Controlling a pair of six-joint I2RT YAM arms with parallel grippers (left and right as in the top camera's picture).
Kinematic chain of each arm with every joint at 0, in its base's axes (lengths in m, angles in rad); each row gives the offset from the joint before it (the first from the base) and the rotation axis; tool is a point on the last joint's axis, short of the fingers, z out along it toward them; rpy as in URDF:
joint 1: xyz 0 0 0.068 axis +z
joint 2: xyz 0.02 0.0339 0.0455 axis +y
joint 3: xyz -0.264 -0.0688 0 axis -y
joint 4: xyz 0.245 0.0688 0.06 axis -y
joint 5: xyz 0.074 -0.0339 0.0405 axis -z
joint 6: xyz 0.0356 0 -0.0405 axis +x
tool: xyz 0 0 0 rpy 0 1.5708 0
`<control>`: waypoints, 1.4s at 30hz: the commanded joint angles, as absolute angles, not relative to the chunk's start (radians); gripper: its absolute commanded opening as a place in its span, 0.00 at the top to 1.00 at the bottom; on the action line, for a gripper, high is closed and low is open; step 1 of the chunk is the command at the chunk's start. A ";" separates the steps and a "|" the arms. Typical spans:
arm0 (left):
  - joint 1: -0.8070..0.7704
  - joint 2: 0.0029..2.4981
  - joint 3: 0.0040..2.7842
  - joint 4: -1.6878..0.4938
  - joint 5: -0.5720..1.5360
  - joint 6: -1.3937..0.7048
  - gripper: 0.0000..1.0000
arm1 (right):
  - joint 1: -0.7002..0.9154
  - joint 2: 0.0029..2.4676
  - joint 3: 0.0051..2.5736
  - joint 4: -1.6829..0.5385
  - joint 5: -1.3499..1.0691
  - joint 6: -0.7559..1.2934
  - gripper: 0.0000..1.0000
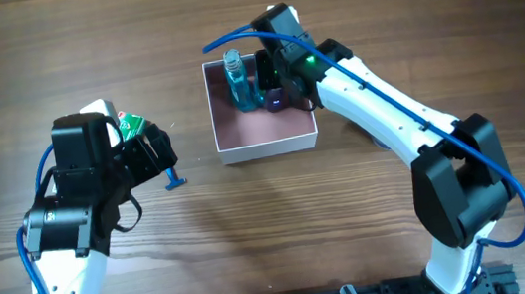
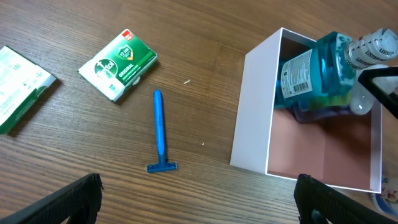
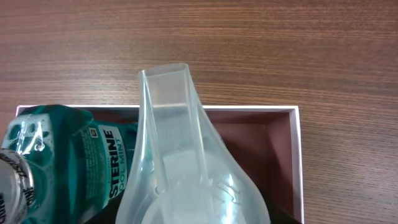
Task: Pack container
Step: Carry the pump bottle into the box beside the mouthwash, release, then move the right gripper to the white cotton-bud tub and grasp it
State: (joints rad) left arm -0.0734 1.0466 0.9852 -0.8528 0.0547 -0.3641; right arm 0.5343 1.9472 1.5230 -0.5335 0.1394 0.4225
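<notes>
The container is a square white box with a pink inside, near the table's middle. It also shows in the left wrist view and the right wrist view. A blue-green mouthwash bottle leans in its far left corner. My right gripper is over the container's far side, shut on a clear plastic bottle. My left gripper is open and empty above the table, left of the container.
A blue razor lies on the wood left of the container. A green soap box lies beyond it, and a second green and white box lies further left. A small purple item sits inside the container.
</notes>
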 commanded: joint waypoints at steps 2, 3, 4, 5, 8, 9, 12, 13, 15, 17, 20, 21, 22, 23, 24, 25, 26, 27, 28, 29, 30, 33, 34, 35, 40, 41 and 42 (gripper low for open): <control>-0.080 1.044 1.003 -0.854 0.071 -0.348 0.00 | 0.538 1.940 1.553 -0.516 0.159 0.416 0.48; -0.080 1.044 1.003 -0.854 0.071 -0.348 0.00 | 0.538 1.940 1.553 -0.516 0.155 0.405 0.48; -0.080 1.044 1.003 -0.854 0.071 -0.348 0.00 | 0.538 1.940 1.553 -0.516 0.155 0.395 0.47; -0.080 1.044 1.003 -0.854 0.071 -0.348 0.00 | 0.538 1.940 1.553 -0.517 0.156 0.392 0.43; -0.080 1.044 1.003 -0.854 0.071 -0.348 0.00 | 0.538 1.940 1.553 -0.521 0.155 0.390 0.37; -0.080 1.044 1.003 -0.854 0.071 -0.348 0.00 | 0.538 1.940 1.553 -0.524 0.155 0.386 0.37; -0.080 1.044 1.003 -0.854 0.071 -0.348 0.00 | 0.538 1.940 1.553 -0.532 0.156 0.366 0.35; -0.080 1.044 1.003 -0.854 0.071 -0.348 0.00 | 0.538 1.940 1.553 -0.537 0.156 0.366 0.34; -0.080 1.044 1.003 -0.854 0.071 -0.348 0.00 | 0.538 1.940 1.553 -0.543 0.148 0.365 0.30; -0.080 1.044 1.003 -0.854 0.071 -0.348 0.00 | 0.538 1.939 1.553 -0.553 0.119 0.344 0.29; -0.080 1.044 1.003 -0.854 0.071 -0.348 0.00 | 0.541 1.921 1.553 -0.588 0.107 0.337 0.27; -0.080 1.044 1.003 -0.854 0.071 -0.348 0.00 | 0.541 1.916 1.553 -0.597 0.107 0.336 0.27; -0.080 1.044 1.003 -0.854 0.071 -0.348 0.00 | 0.541 1.905 1.553 -0.610 0.107 0.335 0.26; -0.080 1.044 1.003 -0.854 0.071 -0.348 0.00 | 0.541 1.892 1.553 -0.622 0.106 0.324 0.25; -0.080 1.044 1.003 -0.853 0.071 -0.348 0.00 | 0.541 1.885 1.553 -0.628 0.103 0.312 0.25; -0.080 1.044 1.003 -0.853 0.071 -0.348 0.00 | 0.541 1.869 1.553 -0.641 0.103 0.302 0.25; -0.080 1.044 1.003 -0.854 0.071 -0.348 0.00 | 0.541 1.857 1.553 -0.651 0.102 0.288 0.25; -0.080 1.044 1.003 -0.854 0.071 -0.348 0.00 | 0.541 1.844 1.553 -0.663 0.099 0.282 0.24; -0.080 1.044 1.003 -0.853 0.071 -0.348 0.00 | 0.541 1.835 1.553 -0.671 0.094 0.276 0.24; -0.080 1.044 1.003 -0.853 0.071 -0.348 0.00 | 0.541 1.821 1.553 -0.683 0.083 0.265 0.24; -0.080 1.044 1.003 -0.854 0.071 -0.348 0.00 | 0.541 1.803 1.553 -0.698 0.080 0.262 0.24; -0.080 1.044 1.003 -0.853 0.071 -0.348 0.00 | 0.540 1.745 1.553 -0.744 0.082 0.263 0.22; -0.080 1.044 1.003 -0.853 0.071 -0.348 0.00 | 0.537 1.723 1.553 -0.762 0.094 0.280 0.21; -0.080 1.044 1.003 -0.854 0.071 -0.348 0.00 | 0.532 1.700 1.553 -0.785 0.124 0.327 0.20; -0.080 1.044 1.003 -0.854 0.071 -0.348 0.01 | 0.428 1.522 1.553 -0.982 0.258 0.595 0.03; -0.080 1.044 1.003 -0.854 0.071 -0.348 0.00 | 0.393 1.492 1.553 -1.012 0.256 0.601 0.01; -0.080 1.044 1.003 -0.854 0.071 -0.348 0.00 | 0.355 1.467 1.553 -1.043 0.250 0.599 0.01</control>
State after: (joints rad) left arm -0.0734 1.0466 0.9852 -0.8536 0.0547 -0.3641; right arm 0.4683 1.5852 1.5288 -0.9726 0.1753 0.4706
